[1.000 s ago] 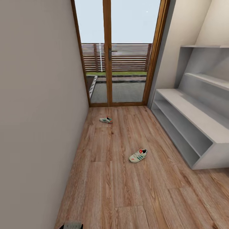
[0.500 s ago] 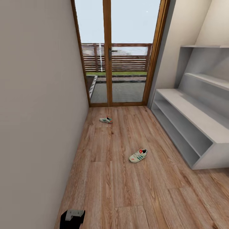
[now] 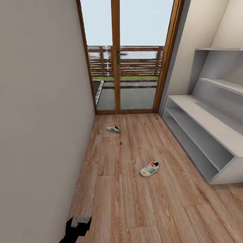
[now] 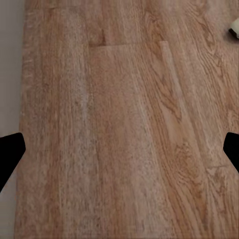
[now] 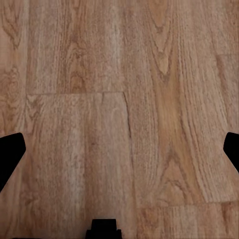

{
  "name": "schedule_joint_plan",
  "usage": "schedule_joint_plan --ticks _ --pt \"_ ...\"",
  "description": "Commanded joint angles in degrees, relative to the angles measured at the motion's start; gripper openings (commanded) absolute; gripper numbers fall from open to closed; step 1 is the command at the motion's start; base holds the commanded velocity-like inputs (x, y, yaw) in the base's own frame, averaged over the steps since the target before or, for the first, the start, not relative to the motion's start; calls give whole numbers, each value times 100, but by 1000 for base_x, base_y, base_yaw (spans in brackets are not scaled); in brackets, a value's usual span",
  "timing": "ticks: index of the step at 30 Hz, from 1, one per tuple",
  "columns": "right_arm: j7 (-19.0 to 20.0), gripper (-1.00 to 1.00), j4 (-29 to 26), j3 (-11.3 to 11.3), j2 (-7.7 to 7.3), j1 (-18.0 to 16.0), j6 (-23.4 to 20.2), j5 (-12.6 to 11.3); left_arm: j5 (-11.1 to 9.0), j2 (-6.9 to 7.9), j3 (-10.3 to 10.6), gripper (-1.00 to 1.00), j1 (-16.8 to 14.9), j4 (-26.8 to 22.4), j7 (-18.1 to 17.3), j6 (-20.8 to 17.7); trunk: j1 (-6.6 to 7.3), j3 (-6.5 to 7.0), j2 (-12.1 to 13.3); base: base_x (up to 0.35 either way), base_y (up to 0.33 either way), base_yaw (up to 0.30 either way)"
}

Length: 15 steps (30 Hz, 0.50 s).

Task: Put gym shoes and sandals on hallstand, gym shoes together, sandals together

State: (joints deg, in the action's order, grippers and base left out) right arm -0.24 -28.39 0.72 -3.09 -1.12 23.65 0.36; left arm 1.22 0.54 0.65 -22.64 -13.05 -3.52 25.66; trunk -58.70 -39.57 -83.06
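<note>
Two white gym shoes with green stripes lie on the wood-plank corridor floor [image 3: 135, 202]. The nearer gym shoe [image 3: 150, 168] is mid-corridor and the farther gym shoe [image 3: 114, 129] lies close to the glass door. The light-grey hallstand [image 3: 206, 123] runs along the right wall, its bench top and shelves bare. My left arm [image 3: 78, 225] pokes in at the bottom left, far from both shoes. My left gripper [image 4: 119, 154] is open over bare planks, as is my right gripper [image 5: 119, 154]. The sandals are out of view.
A plain wall [image 3: 40, 118] closes the corridor's left side. A wood-framed glass door [image 3: 118, 57] ends the corridor, with a fence outside. A white sliver of something [image 4: 235, 27] shows at the edge of the left wrist view.
The head camera has shifted a little, so the whole scene sits slightly lower and to the right. My left arm has risen further into the bottom left of the view.
</note>
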Motion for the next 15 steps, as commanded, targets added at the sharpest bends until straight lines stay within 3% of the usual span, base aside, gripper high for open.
schedule_joint_plan --ticks 1,8,15 --pt "-2 100 2 7 1 -2 17 4 12 2 4 100 -3 4 -8 18 -2 -4 -2 258 168 0" --pt "-2 100 -6 7 1 -2 25 -7 18 -1 -3 100 -5 4 -3 19 -2 -4 -2 134 73 21" --pt "-2 100 -8 7 1 -2 26 -10 18 -2 -3 100 -11 4 0 18 -2 -4 -2 10 5 175"
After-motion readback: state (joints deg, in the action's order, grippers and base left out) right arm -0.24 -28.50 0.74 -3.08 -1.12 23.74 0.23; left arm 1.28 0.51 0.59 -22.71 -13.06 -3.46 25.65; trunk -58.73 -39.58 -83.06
